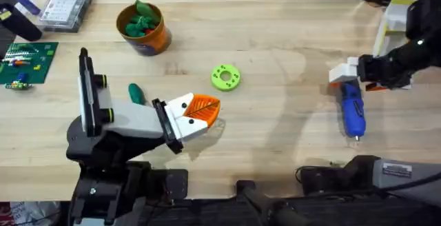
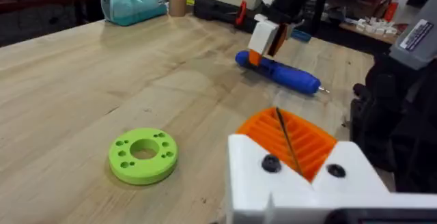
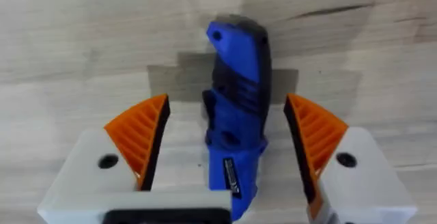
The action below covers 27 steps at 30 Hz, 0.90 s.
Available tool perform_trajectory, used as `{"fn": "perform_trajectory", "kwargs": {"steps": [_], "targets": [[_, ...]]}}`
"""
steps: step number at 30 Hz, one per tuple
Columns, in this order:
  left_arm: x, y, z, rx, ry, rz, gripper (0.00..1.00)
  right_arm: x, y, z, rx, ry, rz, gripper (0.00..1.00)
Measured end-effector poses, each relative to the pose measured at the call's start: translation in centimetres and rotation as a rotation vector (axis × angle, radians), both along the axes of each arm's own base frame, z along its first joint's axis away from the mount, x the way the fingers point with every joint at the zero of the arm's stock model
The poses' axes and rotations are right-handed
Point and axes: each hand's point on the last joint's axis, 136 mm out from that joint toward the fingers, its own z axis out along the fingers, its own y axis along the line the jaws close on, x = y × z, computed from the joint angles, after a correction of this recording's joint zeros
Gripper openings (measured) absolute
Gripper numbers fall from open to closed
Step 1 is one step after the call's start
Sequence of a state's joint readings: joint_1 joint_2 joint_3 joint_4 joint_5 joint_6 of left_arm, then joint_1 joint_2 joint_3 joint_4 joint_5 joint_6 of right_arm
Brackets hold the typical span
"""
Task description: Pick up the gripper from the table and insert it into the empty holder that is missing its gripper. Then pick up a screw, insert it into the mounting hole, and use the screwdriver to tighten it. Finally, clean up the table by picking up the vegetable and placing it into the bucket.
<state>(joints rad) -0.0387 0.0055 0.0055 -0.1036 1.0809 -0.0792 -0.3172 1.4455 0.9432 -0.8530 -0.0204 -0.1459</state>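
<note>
A: Why is the right gripper (image 3: 229,145) over the blue screwdriver (image 1: 352,110)?
B: Its spread pads straddle the handle, likely lining up a grasp; the tool lies far right on the table (image 1: 275,60).
A: The left gripper (image 1: 200,112)?
B: Pads pressed together, empty, near the dark-green vegetable (image 1: 136,93).

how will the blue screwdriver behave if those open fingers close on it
The screwdriver looks like rigid plastic, so it probably won't flex. Its rounded body lies flat on the table, so a nudge may roll it. The right gripper straddles it, and its ribbed orange pads should limit slipping.
</note>
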Motion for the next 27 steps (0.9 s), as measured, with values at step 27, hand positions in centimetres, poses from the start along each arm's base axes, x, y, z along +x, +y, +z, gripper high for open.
{"fn": "perform_trajectory", "kwargs": {"steps": [27], "targets": [[0.0,0.0,0.0,0.000,0.000,0.001,0.004,0.7,-0.7,-2.6,-0.054,-0.047,0.057,0.986]]}}
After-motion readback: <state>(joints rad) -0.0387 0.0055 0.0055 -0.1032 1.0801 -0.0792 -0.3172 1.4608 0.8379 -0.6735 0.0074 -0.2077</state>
